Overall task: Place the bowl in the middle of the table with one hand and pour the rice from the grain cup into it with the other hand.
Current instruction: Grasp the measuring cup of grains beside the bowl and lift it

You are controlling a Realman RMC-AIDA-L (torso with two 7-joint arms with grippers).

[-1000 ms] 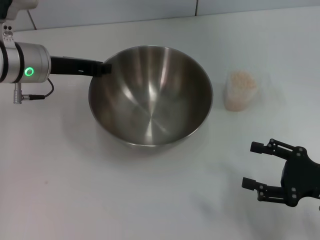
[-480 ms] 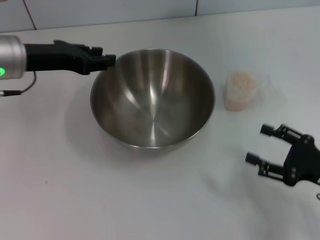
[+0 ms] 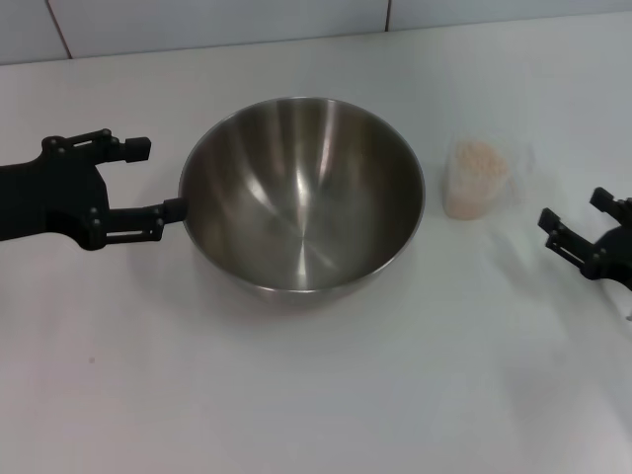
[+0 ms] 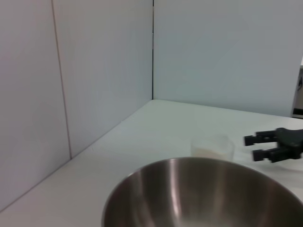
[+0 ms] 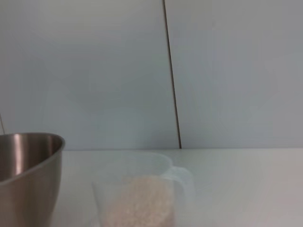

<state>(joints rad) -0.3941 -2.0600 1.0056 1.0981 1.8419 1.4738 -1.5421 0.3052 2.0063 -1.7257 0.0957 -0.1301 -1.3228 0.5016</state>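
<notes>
Bowl (image 3: 301,193) upright mid-table (image 3: 296,395), empty. Cup (image 3: 476,180) of rice (image 3: 477,161) upright just beside, on the right. Left gripper (image 3: 138,183) spread, one fingertip at the bowl's rim. Right gripper (image 3: 573,227) spread near the cup, apart from it.

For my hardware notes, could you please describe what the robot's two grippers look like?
Both the left gripper and the right gripper are matte black, with thin jointed fingers made of bar-like links and small screws at the joints. No cables, markings or sleeves show.
</notes>
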